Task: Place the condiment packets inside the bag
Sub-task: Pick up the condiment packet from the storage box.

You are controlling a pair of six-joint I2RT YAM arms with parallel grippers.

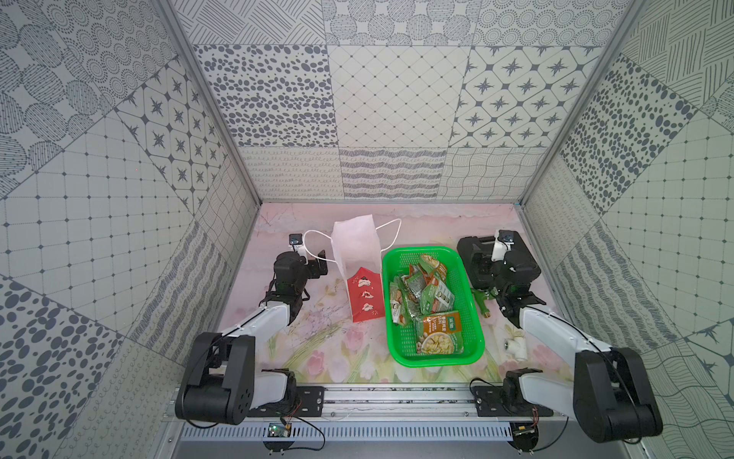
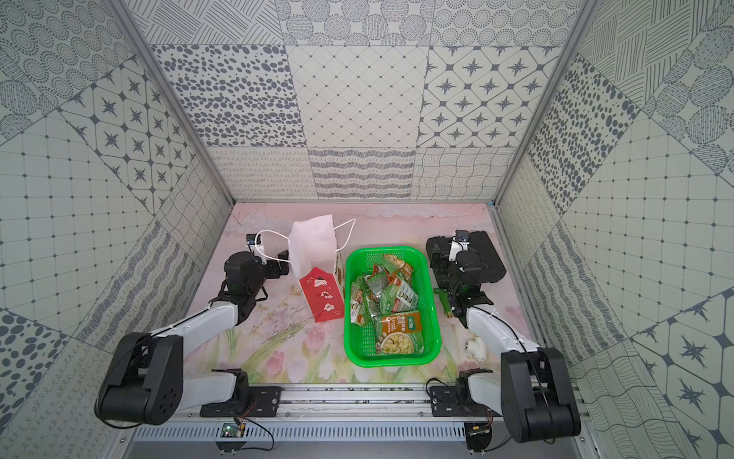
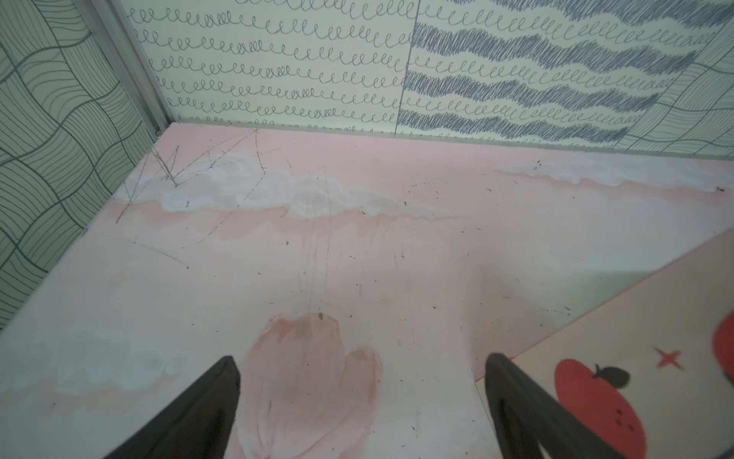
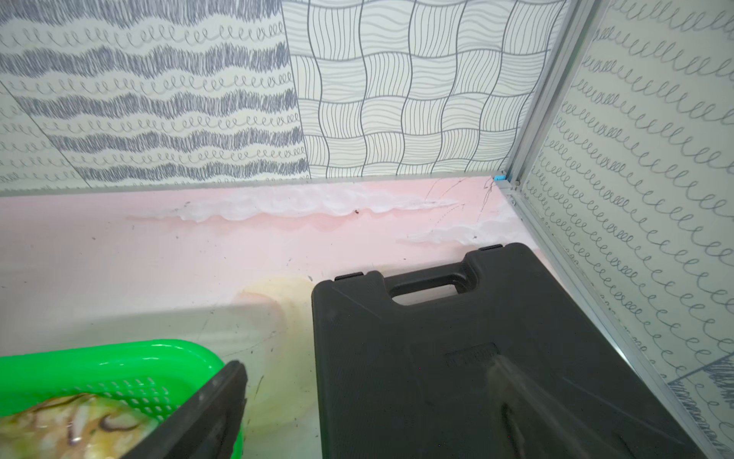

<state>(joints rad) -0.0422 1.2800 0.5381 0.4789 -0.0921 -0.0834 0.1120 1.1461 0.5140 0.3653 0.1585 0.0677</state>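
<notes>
Green condiment packets (image 1: 427, 296) fill the basket (image 1: 437, 361) mid-frame, beside the bag (image 1: 353, 246); left tool (image 3: 363, 359) and right tool (image 4: 369, 363) gape empty.

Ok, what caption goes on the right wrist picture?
Open right gripper framing a green basket corner and a black case.

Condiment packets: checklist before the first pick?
1. Left tool open and empty: ok.
2. Right tool open and empty: ok.
3. Condiment packets piled in the green basket, uncovered from above: ok.
4. Bag mouth open to receive packets: cannot tell; no view shows an opening.
5. Cord handle clear of the left tool: cannot tell; cord and wrist overlap in both top views.
6. Black case apart from the basket, below the right tool: ok.
</notes>
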